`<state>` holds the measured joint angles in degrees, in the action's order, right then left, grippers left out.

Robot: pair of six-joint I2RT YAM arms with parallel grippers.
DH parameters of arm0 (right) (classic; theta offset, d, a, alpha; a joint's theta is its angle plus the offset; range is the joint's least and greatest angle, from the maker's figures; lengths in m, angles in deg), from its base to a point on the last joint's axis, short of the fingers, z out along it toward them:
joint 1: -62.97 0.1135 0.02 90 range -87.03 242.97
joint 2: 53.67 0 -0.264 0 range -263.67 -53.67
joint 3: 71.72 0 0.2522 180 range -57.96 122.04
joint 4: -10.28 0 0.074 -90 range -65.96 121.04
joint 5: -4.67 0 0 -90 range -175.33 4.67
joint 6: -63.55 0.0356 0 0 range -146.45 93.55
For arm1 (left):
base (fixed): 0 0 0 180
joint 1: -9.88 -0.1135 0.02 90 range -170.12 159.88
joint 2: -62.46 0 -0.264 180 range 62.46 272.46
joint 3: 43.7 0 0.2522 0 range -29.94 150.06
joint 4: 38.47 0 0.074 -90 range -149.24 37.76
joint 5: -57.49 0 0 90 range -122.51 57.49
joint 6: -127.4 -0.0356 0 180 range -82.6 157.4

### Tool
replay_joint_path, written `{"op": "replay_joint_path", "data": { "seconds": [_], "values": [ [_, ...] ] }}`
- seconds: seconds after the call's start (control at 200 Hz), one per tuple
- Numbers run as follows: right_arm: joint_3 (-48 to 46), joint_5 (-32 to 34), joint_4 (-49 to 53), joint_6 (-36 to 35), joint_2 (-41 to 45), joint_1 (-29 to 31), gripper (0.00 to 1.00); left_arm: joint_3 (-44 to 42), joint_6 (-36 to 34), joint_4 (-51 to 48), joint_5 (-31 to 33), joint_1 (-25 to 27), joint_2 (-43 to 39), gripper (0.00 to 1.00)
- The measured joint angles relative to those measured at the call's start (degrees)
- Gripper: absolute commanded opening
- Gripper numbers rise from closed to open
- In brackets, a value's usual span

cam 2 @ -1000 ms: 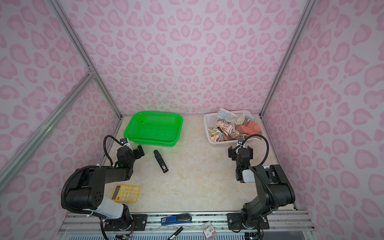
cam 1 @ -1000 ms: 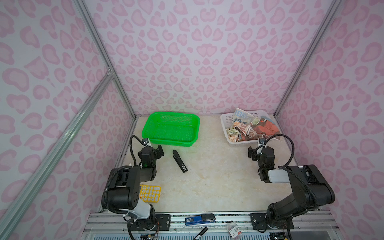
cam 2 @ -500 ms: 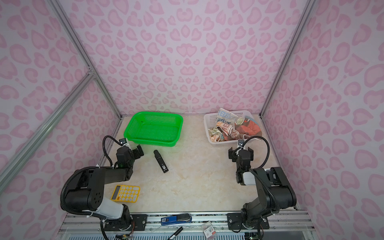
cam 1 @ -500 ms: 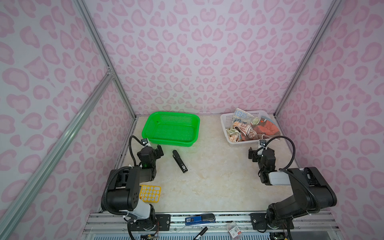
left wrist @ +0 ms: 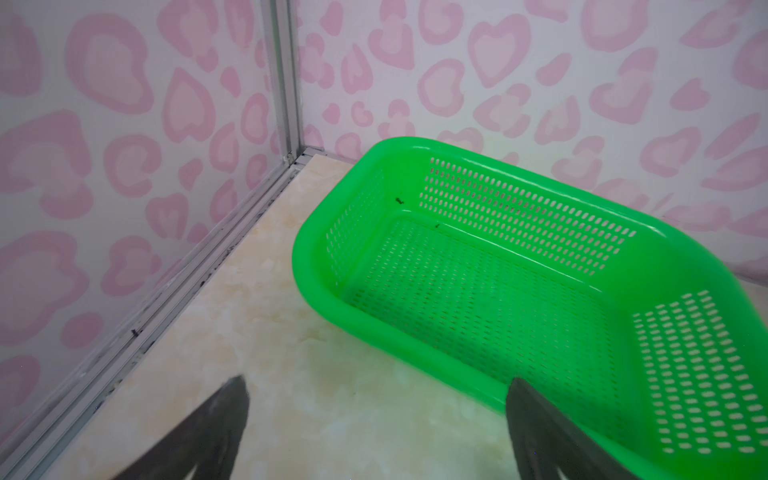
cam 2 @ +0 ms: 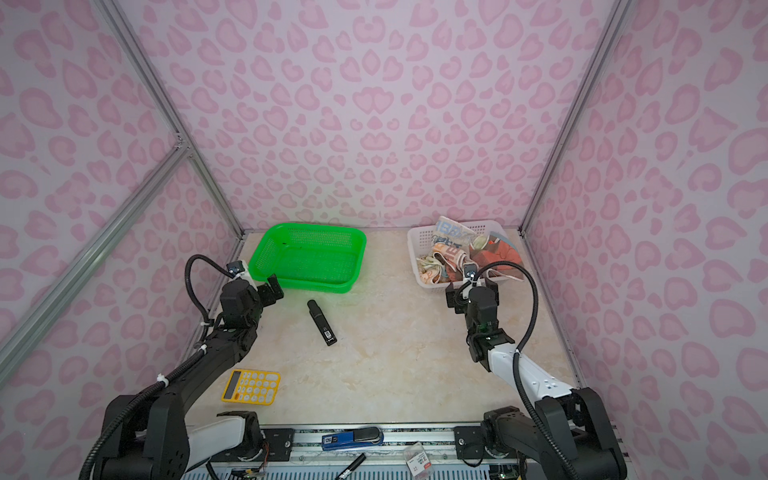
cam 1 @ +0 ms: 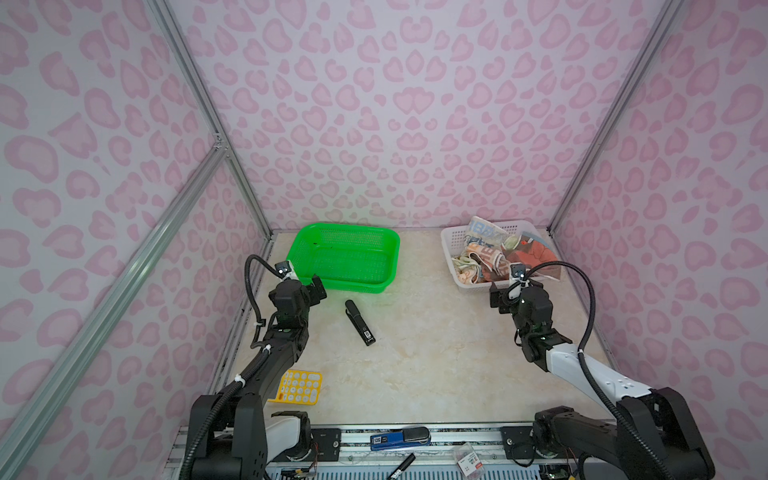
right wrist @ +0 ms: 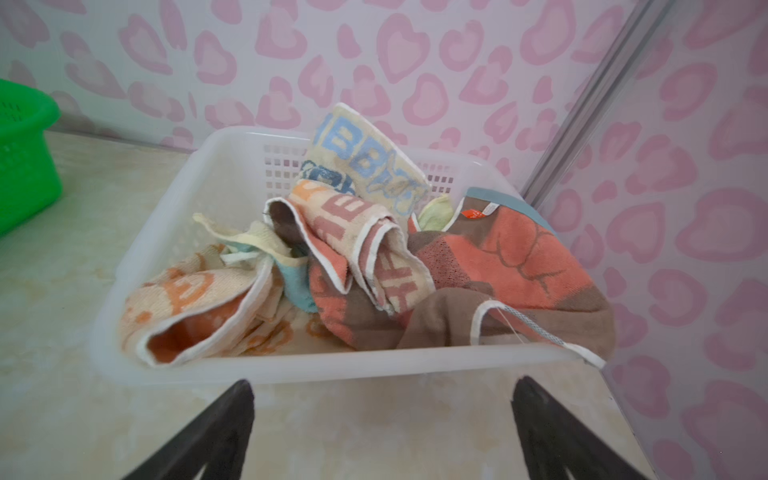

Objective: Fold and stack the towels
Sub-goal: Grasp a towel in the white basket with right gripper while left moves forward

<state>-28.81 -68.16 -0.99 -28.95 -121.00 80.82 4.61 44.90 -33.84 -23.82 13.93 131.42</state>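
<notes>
Pink heart-print walls (cam 1: 395,124), marble tabletop (cam 1: 415,365); towels (right wrist: 374,266) heaped unfolded in white basket (right wrist: 332,365); right fingers (right wrist: 216,428) spread wide, now nearer its rim; left fingers (left wrist: 216,428) apart beside green basket (left wrist: 519,220); first pick pending.

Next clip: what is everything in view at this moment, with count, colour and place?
towels: several, crumpled; rust-red, cream with blue letters, beige-orange, light blue; piled in the white basket
white basket: one, white mesh; back right of the table
green basket: one, green mesh, nothing in it; back, left of centre
oblong device: one, black; on the table in front of the green basket
calculator: one, yellow; front left
stapler: one, blue; front rail
marker: one, black; below the rail
small bag: one, clear, labelled; below the rail
table: one, cream marble
left gripper: open, holding nothing, by the green basket
right gripper: open, holding nothing, facing the white basket
</notes>
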Motion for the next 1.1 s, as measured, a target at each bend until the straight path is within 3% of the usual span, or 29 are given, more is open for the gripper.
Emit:
{"op": "replay_joint_path", "data": {
  "seconds": [0.225,0.455,0.575,0.72,1.1],
  "values": [
    [15.6,0.5,16.1,2.3,-6.8,5.5,1.00,7.3,0.5,-9.4,-3.2,9.6,1.6,0.98],
    [33.3,0.5,27.4,3.7,-22.3,11.8,1.00,11.0,2.9,-11.8,-5.7,19.7,5.8,0.98],
    [42.8,5.4,33.3,6.6,-31.2,12.8,1.00,12.4,2.9,-12.2,-6.4,23.2,7.2,0.98],
    [50.9,10.6,39.3,9.1,-39.8,11.7,1.00,13.0,2.7,-12.7,-6.1,25.1,7.7,0.98],
    [61.0,8.2,45.3,12.4,-48.2,1.4,1.00,13.0,2.4,-13.6,-5.4,26.5,7.7,0.98]
  ]
}}
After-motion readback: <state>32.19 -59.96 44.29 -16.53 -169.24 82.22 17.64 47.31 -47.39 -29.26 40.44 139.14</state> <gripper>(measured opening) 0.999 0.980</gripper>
